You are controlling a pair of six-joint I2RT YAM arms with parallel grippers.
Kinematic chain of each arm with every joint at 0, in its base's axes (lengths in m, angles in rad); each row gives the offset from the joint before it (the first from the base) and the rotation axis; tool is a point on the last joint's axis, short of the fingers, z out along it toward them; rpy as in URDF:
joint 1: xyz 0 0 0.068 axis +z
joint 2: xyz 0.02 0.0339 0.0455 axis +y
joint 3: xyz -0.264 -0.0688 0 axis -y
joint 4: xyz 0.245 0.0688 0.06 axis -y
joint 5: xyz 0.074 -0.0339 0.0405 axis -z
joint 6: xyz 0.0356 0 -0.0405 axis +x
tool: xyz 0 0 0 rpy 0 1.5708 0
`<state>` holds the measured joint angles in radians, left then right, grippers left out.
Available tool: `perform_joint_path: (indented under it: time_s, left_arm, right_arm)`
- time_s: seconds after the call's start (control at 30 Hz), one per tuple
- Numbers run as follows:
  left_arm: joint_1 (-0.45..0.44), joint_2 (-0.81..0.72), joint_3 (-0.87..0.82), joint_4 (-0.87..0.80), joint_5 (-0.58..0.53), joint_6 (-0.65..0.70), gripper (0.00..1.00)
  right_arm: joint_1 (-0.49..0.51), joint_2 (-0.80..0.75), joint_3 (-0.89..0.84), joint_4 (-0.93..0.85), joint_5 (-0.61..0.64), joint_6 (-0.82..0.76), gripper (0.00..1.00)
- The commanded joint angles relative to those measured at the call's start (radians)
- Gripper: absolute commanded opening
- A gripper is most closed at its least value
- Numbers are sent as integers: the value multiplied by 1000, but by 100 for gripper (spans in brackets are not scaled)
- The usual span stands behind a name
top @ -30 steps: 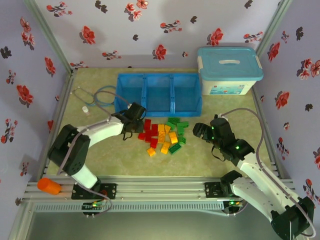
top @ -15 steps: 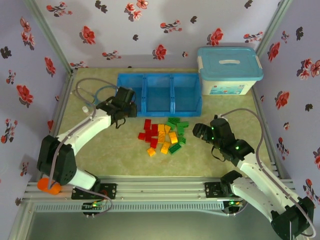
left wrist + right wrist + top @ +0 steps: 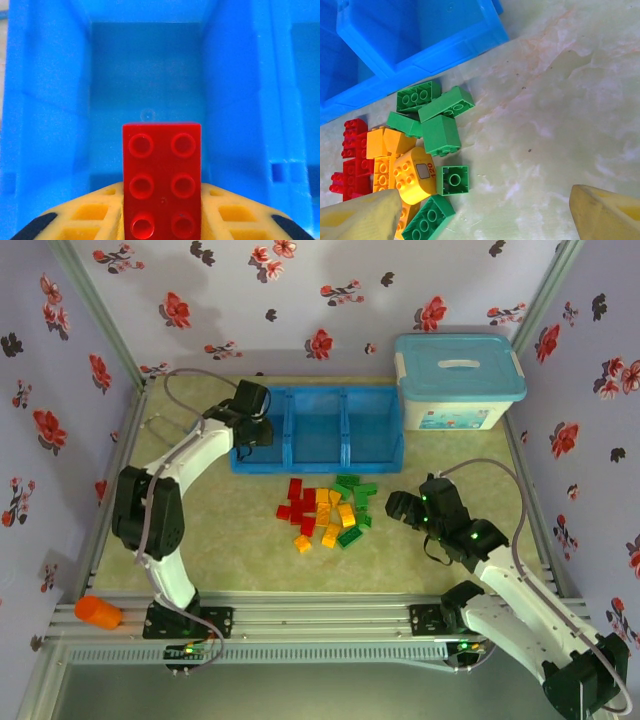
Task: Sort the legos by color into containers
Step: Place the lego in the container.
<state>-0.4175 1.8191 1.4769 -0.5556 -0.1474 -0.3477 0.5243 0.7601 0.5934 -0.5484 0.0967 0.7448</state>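
**Red brick hanging over the left compartment, release looking near**

The left jaws are clamping a red brick (image 3: 161,180) by its long sides, the yellow fingers (image 3: 90,217) pressing on either flank. In the left wrist view the brick's long axis is running from 6 to 12 o'clock with its studs facing the camera. The bare floor of the left compartment (image 3: 145,85) is lying straight beyond it at 12 o'clock, with blue walls flanking at 9 and 3.

From above, the left arm (image 3: 190,455) is reaching to the left end of the tray (image 3: 318,466), at about 11 o'clock from the pile of legos (image 3: 325,512) on the worktop (image 3: 220,540). The brick seems to be sitting within the compartment's outline, so the coming move is probably calling for little beyond letting go. How high it is hanging I cannot tell.

The right jaws are standing wide apart, gripping nothing, at 3 o'clock of the pile. The green bricks (image 3: 442,135) are lying nearest them, so the right arm is the nearer one for green.
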Motion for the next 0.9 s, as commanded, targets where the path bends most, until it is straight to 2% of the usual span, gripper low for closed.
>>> perform_joint_path:
  time_s: [0.0,0.3,0.37,0.4,0.43,0.47,0.5,0.53,0.73,0.87]
  left_arm:
    - [12,52,53,-39,20,35,22]
    - [20,128,83,-38,20,35,23]
    - [20,132,83,-39,20,35,26]
    - [20,135,85,-41,20,35,33]
    - [20,135,86,-47,20,35,46]
    - [20,132,91,-54,20,35,67]
    - [20,127,97,-66,20,32,80]
    - [20,116,102,-76,19,32,83]
    - [6,-41,76,-98,1,34,84]
    - [-14,-199,-37,-64,0,10,81]
  right_arm:
    - [9,-12,0,-18,-10,20,87]
    - [12,-8,7,-24,-14,19,87]
    - [13,-8,10,-28,-14,18,87]
    - [13,-8,10,-31,-14,18,87]
    - [13,-9,12,-33,-14,16,87]
    - [13,-8,14,-35,-14,16,87]
    - [14,-9,16,-36,-16,16,87]
    - [14,-8,18,-38,-15,16,87]
    - [23,6,37,-42,-14,10,85]
    - [50,46,63,-47,-1,1,83]
